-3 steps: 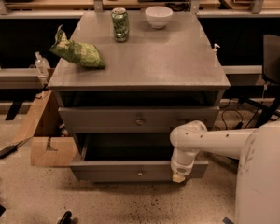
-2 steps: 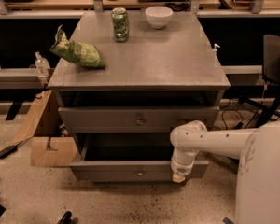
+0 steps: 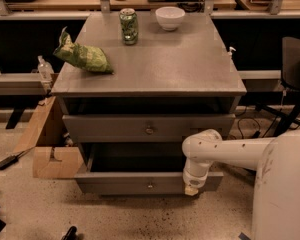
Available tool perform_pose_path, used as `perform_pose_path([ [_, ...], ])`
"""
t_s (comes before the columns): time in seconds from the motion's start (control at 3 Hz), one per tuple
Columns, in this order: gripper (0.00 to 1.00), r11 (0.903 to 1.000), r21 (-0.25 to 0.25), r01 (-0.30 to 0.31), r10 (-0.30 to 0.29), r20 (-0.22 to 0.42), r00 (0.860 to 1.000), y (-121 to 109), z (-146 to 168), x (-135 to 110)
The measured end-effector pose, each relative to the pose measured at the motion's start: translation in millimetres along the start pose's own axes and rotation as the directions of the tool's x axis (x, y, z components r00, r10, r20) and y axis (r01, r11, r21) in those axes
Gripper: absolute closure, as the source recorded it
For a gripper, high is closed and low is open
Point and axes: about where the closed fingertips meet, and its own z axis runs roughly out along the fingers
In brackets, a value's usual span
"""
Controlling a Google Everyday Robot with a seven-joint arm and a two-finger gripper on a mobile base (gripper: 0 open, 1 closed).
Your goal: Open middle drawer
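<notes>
Grey cabinet — pincer at middle drawer

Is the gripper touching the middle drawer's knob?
Apart. Camera view shows the gripper at the middle drawer front's right end, bare front between it and the knob.

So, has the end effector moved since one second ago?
No. The end effector stays in place, low and left of the right front corner of the cabinet top.
</notes>
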Motion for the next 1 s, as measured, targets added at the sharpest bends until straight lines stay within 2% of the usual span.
perform_pose_path([
  [0.33,0.73,1.0000,0.000,0.000,0.000,0.000,1.000,0.0,0.0,0.0],
  [1.0,0.27,1.0000,0.000,0.000,0.000,0.000,1.000,0.2,-1.2,0.0],
])
